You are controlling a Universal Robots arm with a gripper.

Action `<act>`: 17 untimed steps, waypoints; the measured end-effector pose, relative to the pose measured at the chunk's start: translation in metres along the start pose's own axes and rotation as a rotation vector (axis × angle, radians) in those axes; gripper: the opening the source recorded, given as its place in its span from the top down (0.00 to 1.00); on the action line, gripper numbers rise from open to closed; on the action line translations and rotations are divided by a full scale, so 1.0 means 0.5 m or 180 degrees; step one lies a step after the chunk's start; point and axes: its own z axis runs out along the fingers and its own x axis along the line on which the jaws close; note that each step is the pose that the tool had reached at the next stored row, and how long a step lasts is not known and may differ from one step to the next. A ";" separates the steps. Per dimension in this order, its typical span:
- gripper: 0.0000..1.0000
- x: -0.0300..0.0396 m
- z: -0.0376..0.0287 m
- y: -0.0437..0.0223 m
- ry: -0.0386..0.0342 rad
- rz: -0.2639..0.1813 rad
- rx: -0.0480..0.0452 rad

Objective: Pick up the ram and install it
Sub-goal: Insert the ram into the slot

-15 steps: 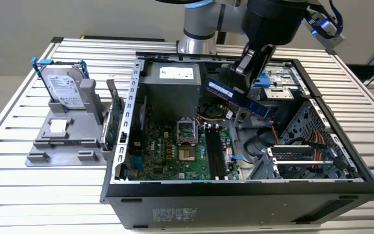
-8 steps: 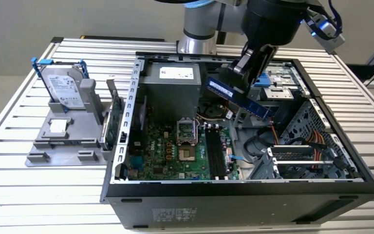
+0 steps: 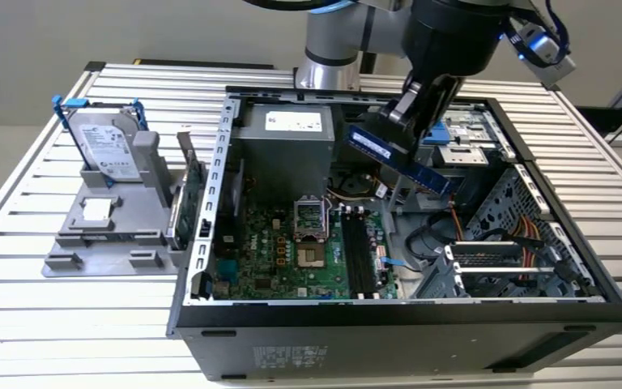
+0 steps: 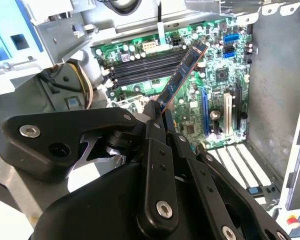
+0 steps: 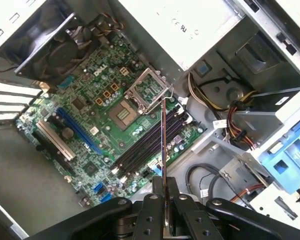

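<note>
Ram (image 3: 403,160): thin, long bluish stick

You've got the ram (image 3: 403,160) clamped near its middle in the end effector (image 4: 159,111), off the board. It's a thin, long, narrow stick, bluish with dark chips along its face. In the exterior view it's slanted, lower end toward the exterior view's right. In both wrist views the ram (image 4: 182,75) (image 5: 163,140) hangs over the black memory slots (image 5: 149,144), apart from them, not seated.
</note>
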 end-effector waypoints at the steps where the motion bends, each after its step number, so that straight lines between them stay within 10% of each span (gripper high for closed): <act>1: 1.00 0.000 0.000 0.000 -0.0016 0.0005 0.0000; 7: 1.00 0.000 0.001 0.000 -0.0124 0.0030 -0.0005; 17: 1.00 0.000 0.002 0.000 -0.0133 0.0266 -0.0004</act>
